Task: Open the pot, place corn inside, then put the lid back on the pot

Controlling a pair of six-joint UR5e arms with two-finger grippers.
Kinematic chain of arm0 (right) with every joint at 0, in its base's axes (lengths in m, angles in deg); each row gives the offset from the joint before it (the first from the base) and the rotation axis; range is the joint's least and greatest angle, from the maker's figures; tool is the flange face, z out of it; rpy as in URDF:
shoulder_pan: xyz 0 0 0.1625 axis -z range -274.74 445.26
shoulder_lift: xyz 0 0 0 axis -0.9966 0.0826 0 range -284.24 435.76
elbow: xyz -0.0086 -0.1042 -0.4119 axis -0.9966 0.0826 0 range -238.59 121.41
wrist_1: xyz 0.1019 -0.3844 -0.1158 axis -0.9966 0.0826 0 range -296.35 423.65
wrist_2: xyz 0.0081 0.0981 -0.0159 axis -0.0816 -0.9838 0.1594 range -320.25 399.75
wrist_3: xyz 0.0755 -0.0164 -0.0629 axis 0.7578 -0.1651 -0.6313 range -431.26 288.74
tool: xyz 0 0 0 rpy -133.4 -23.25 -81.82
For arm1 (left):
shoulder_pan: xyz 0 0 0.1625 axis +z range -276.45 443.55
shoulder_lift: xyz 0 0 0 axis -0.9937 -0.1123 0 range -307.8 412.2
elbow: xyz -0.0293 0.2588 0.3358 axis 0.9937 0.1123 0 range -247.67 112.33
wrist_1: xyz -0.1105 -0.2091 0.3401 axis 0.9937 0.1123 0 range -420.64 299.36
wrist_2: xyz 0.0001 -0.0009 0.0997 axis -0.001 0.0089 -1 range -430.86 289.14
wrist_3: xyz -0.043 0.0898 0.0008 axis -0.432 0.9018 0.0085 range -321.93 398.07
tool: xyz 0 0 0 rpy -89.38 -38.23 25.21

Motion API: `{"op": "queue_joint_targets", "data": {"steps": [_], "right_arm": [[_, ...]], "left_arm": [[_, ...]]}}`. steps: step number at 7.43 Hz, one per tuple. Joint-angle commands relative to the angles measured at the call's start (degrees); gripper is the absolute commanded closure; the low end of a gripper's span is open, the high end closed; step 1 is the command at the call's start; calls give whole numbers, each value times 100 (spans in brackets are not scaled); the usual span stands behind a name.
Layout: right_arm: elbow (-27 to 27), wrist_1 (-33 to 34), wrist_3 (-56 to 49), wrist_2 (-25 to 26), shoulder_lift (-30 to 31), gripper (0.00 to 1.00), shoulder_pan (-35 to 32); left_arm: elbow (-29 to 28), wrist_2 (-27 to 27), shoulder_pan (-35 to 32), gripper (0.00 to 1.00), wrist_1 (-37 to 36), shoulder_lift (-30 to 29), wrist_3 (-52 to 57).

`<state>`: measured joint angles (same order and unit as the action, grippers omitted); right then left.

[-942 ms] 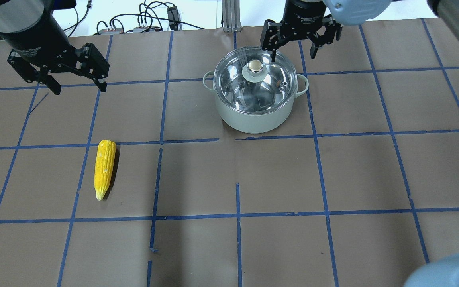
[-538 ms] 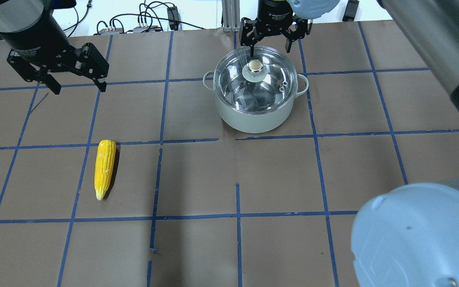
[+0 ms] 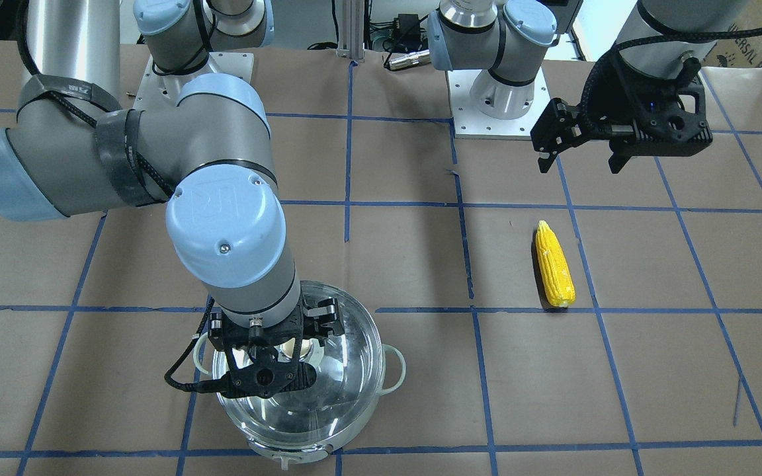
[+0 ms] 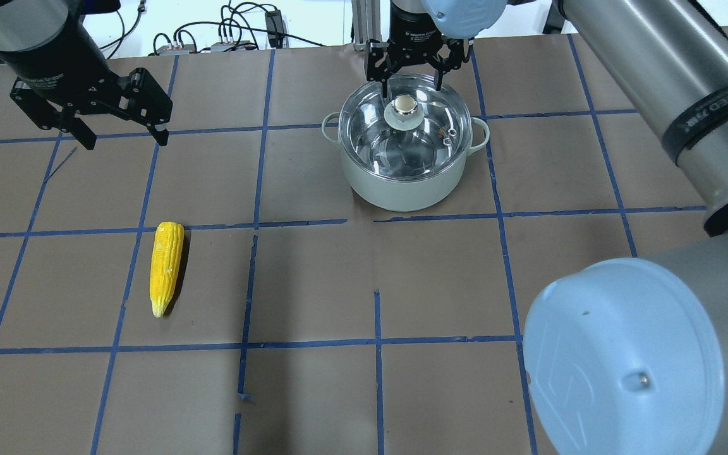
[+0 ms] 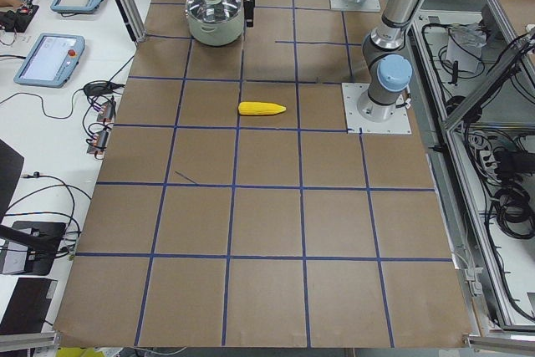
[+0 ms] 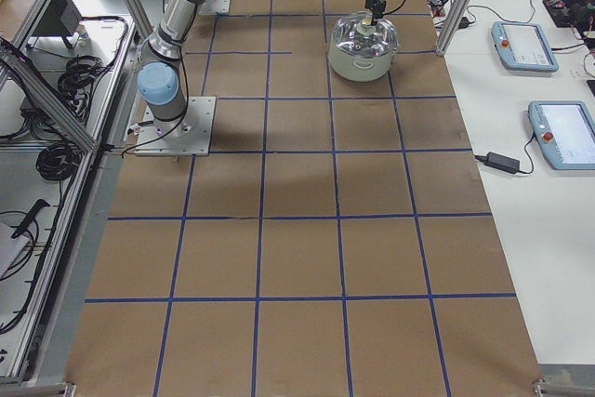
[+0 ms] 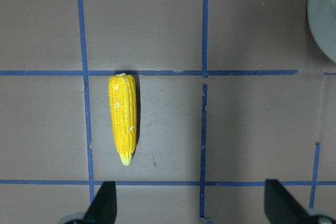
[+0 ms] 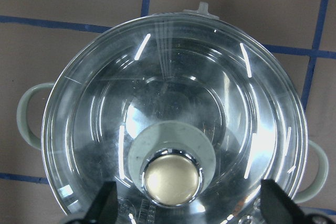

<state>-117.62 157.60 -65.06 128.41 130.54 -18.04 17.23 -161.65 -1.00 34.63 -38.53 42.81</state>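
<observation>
The pot stands at the far middle of the table with the glass lid on it and the beige-topped knob at its centre. My right gripper is open and hangs above the lid, just beyond the knob. In the right wrist view the knob sits between the spread fingertips, with nothing gripped. The corn lies on the table at the near left, tip toward me. My left gripper is open and empty, above the table beyond the corn.
My right arm's elbow fills the near right of the overhead view. Cables and a metal post lie past the table's far edge. Blue tape lines grid the brown table. Tablets lie on a side bench.
My right gripper has moved left from the pot's far right to above the lid near the knob. The left gripper, corn, pot and lid have not moved.
</observation>
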Motion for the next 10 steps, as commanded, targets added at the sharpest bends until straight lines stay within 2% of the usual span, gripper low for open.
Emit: {"op": "queue_joint_targets", "data": {"steps": [1, 4, 9, 10], "right_arm": [[-29, -8, 186, -7, -133, 5, -41], [-29, 0, 214, 2, -178, 6, -94], [15, 9, 197, 2, -178, 55, -85], [32, 0, 206, 37, -135, 57, -85]], "left_arm": [[0, 0, 0, 0, 0, -6, 0], [0, 0, 0, 0, 0, -6, -9], [0, 0, 0, 0, 0, -6, 0], [0, 0, 0, 0, 0, -6, 0]]}}
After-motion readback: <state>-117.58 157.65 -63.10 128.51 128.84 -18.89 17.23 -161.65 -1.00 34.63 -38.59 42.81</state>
